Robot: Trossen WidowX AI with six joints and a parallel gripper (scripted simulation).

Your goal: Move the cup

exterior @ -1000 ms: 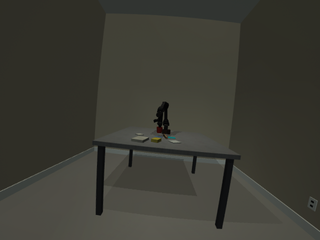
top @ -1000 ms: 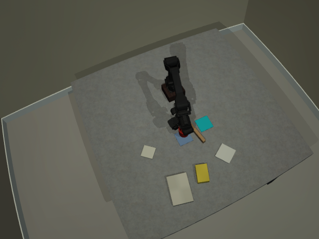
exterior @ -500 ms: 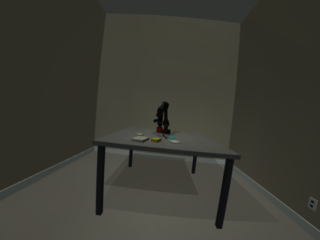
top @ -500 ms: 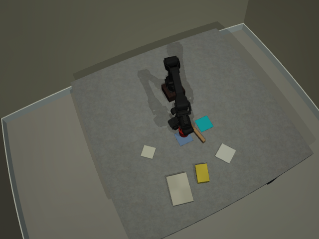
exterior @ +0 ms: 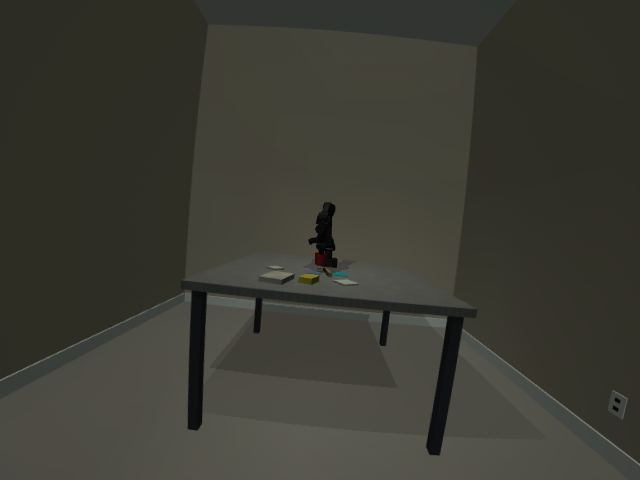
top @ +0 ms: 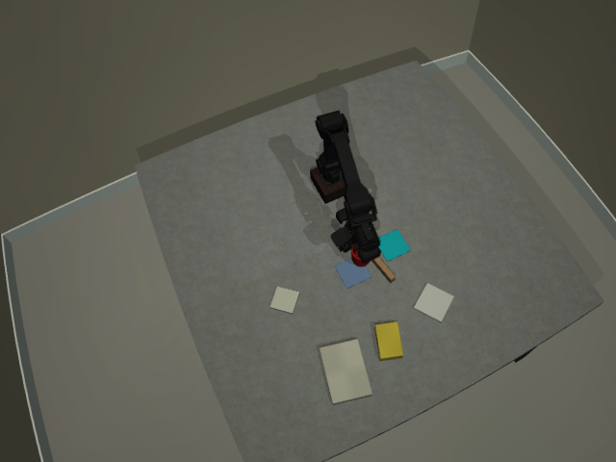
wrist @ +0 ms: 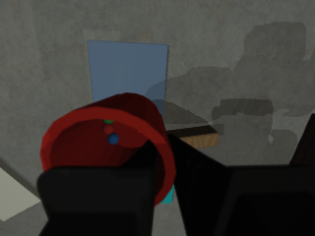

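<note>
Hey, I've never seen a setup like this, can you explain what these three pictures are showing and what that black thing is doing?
The black thing is a robot arm bolted to a grey table. One picture looks down from above, one looks from across the room, and one comes from a camera on the arm's wrist. At the arm's tip is a claw, shut on a red cup with small marbles inside. The cup hangs above a pale blue pad; a teal pad lies nearby, a wooden stick between them. Also on the table: a yellow block and three whitish flat pieces.

one red cup (wrist: pixel 105 147), three marbles (wrist: pixel 110 130), two coloured pads (top: pixel 352 273), three pale slabs (top: pixel 345 370)
</note>
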